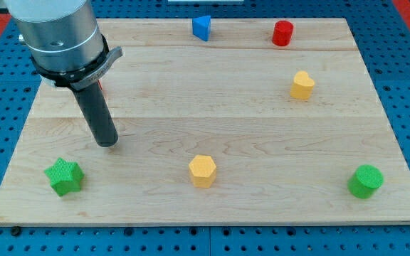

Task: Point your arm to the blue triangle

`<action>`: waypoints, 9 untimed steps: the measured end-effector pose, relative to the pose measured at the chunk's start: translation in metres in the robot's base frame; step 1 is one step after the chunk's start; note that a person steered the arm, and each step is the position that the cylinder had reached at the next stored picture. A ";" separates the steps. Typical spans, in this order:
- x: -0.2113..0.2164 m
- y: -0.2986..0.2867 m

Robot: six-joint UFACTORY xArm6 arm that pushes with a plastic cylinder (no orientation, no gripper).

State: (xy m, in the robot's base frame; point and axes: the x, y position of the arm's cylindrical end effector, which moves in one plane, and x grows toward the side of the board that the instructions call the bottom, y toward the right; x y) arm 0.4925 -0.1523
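Observation:
The blue triangle sits at the view's top edge of the wooden board, a little left of centre. My rod comes down from the view's upper left, and my tip rests on the board at the left, far below and left of the blue triangle. The tip is just above and right of the green star. A small bit of red shows behind the rod, mostly hidden.
A red cylinder stands at the top right. A yellow heart lies right of centre. A yellow hexagon lies at bottom centre. A green cylinder is at bottom right. Blue pegboard surrounds the board.

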 end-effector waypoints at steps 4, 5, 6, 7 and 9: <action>-0.086 0.220; -0.119 0.230; -0.167 0.260; -0.187 0.327; -0.111 0.374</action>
State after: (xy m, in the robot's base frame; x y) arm 0.3815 0.2218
